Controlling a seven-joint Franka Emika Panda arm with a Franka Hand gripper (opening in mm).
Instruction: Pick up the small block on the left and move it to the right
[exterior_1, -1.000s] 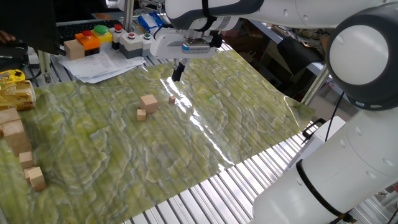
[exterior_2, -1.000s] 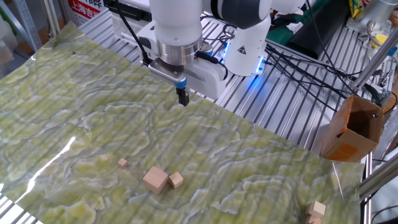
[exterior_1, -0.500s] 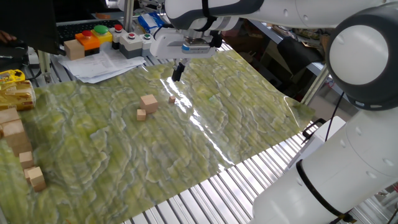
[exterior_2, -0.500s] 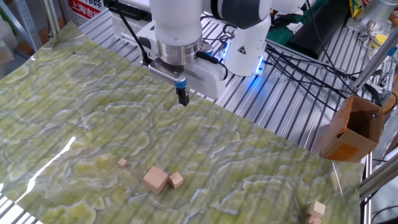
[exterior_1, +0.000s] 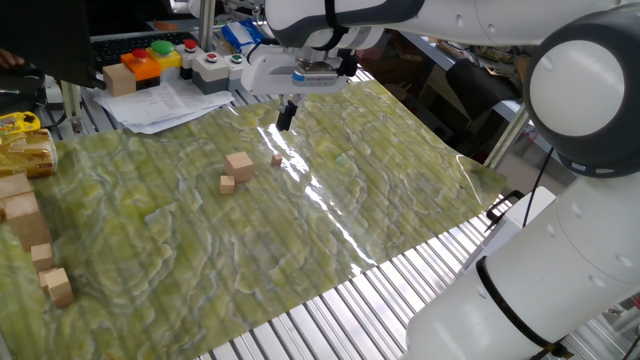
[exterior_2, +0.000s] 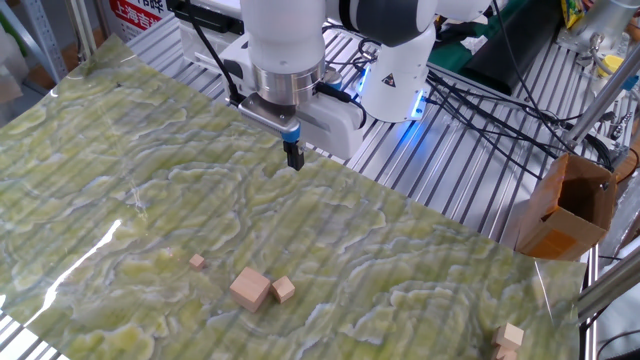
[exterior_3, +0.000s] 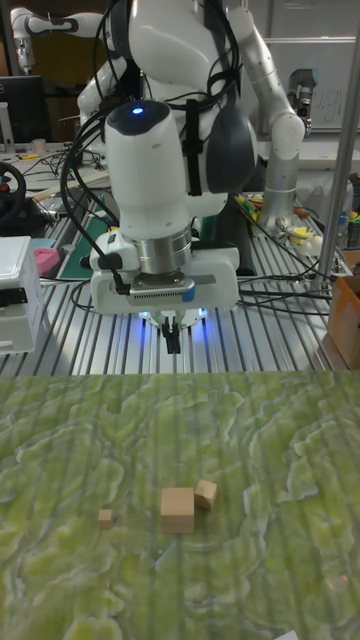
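From my end the small block (exterior_3: 105, 517) sits alone on the green mat (exterior_2: 420, 270), just left of the two bigger cubes. It looks light and rigid, so I'd pinch its flat sides. The gripper (exterior_2: 294, 158) hovers well behind it, fingers together, empty. The cardboard box (exterior_2: 566, 205) is off-mat; I can't see its contents.

Small block (exterior_3: 105, 518) lies left of two larger cubes (exterior_3: 178, 509).

Closed fingers (exterior_1: 285, 118) hover well behind small block (exterior_1: 277, 158).
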